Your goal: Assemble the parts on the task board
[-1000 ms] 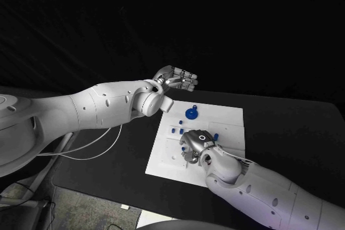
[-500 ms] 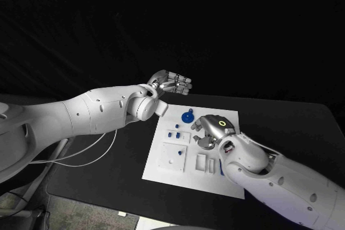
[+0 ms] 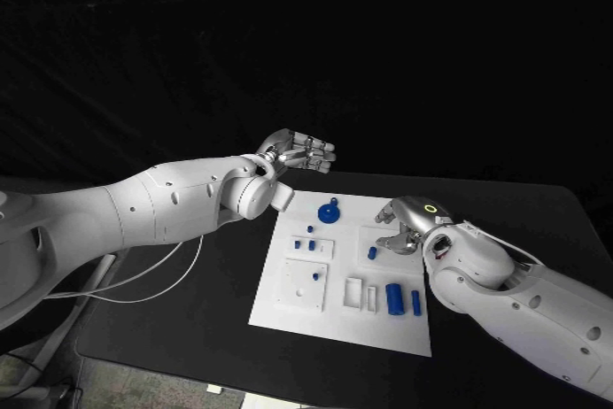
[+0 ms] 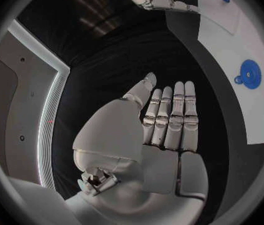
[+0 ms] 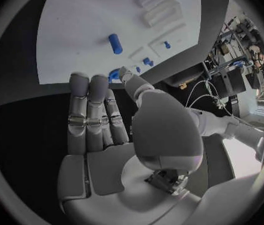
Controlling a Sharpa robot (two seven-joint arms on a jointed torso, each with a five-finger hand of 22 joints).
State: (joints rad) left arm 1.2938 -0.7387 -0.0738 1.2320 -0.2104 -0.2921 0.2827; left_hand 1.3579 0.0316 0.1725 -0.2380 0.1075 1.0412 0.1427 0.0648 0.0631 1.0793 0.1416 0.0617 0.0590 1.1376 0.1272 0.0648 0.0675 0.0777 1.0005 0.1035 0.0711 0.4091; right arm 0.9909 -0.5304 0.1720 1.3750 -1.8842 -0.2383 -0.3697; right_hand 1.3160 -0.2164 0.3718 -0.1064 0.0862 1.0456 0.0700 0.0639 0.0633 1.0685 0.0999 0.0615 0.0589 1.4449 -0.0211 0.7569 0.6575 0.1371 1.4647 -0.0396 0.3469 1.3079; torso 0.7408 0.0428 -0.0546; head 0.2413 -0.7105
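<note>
Head view shows both silver hands, left (image 3: 301,151) and right (image 3: 407,223), empty with fingers together, so picking a small blue cylinder part (image 3: 395,297) off the white task board (image 3: 343,316) looks next.

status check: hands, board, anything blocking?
Left robot hand empty, raised beyond the board's far edge. Right robot hand empty, over the board's right edge. White board flat, blue parts lying loose on it. Nothing blocking.

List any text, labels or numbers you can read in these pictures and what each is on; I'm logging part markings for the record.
None can be read.
Task board: plain white, no print seen.
Blue parts, such as the round one: no markings seen.
Right hand: a lit ring on its back, a light and not a character.
Left hand: no lettering seen.
</note>
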